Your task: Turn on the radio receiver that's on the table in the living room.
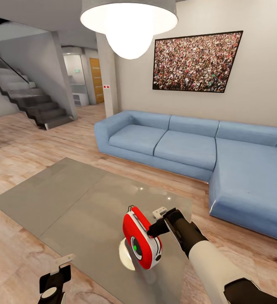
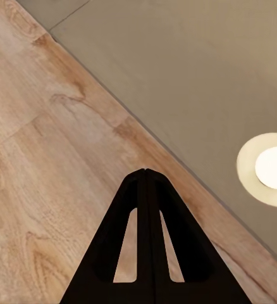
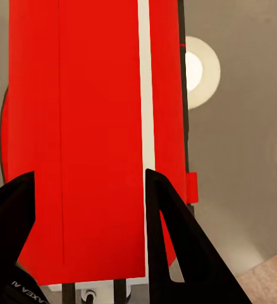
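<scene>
The red radio receiver [image 1: 141, 239] with its white edge band and round dial face is tilted, seemingly just above the near part of the grey glossy table [image 1: 71, 198]. My right gripper [image 1: 155, 230] grips its body from the right. In the right wrist view the red radio receiver [image 3: 81, 126] sits between the two black fingers [image 3: 167, 215], and my right gripper [image 3: 88, 177] is shut on it. My left gripper [image 1: 60, 267] hangs low by the table's near left edge with its fingers [image 2: 145, 190] pressed together, over the wood floor beside the table [image 2: 195, 76].
A big blue sectional sofa [image 1: 189, 143] runs behind and to the right of the table. A framed crowd picture [image 1: 196, 61] hangs above it. A dome pendant lamp [image 1: 129, 23] hangs overhead, and its reflection [image 2: 271, 168] glows on the table. Stairs [image 1: 28, 101] rise at the far left.
</scene>
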{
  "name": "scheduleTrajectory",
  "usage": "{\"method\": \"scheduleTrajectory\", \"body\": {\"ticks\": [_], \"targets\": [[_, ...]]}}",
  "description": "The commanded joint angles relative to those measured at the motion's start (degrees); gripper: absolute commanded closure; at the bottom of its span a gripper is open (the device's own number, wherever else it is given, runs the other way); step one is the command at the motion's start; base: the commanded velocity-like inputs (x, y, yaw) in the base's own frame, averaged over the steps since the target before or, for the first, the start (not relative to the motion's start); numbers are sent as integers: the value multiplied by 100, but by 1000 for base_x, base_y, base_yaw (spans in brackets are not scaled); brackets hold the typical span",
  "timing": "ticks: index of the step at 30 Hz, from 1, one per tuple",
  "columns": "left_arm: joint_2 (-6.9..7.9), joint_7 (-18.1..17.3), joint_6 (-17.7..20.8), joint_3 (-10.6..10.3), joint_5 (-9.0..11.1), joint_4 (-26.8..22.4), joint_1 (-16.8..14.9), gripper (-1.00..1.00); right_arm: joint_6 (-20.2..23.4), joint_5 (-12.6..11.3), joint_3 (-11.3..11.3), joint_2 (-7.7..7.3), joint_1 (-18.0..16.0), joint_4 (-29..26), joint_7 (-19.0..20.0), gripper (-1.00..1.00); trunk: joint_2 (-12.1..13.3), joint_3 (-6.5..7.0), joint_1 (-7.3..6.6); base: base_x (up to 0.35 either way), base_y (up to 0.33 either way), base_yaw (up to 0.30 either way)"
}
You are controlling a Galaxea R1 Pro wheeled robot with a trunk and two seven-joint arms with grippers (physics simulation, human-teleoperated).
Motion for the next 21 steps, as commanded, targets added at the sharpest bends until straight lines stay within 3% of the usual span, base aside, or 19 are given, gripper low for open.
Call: {"method": "scheduleTrajectory", "body": {"ticks": [1,17,21], "targets": [[0,0,0,0,0,1,0,100,5,-35,-2,1,-1,-1,0,100,0,0,0,0,0,0],[-8,0,1,0,0,2,0,100,5,-34,-2,1,-1,-1,1,100,-161,-71,88,0,0,0],[-9,0,1,0,0,2,0,100,5,-34,-2,1,-1,0,4,100,-321,-143,176,0,0,0]]}}
